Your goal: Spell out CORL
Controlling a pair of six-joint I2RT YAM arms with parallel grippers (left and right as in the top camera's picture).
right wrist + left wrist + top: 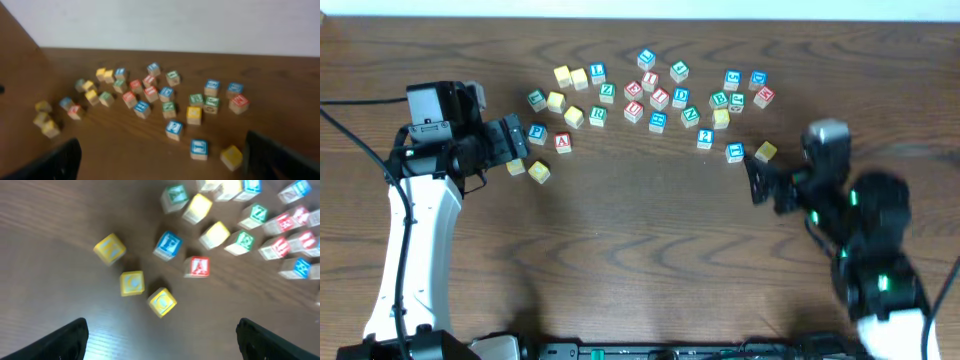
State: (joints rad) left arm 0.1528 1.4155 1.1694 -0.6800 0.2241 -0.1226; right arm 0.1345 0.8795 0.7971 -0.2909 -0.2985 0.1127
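- Left hand [519, 140]: fingers wide apart and holding nothing. It hovers over three yellow blocks [132, 283] at the left fringe of the scatter, judged to be lining up a pick. One face may be a C, but it is too blurred to confirm.
- Red A block [197, 266]: just beside them and not wanted for the word.
- Letter blocks [660, 95]: loose on the far side of the table [640, 260], with no row spelled yet.
- Right hand [757, 182]: fingers apart and empty, near a blue block [735, 152].

A: Tabletop finish?
B: I see a dark brown wood-grain tabletop [650, 260], smooth, faint sheen.
A: Blocks?
B: I read small pale wooden letter cubes [660, 97], coloured faces painted matt; white left arm shell [420, 240], smooth plastic.
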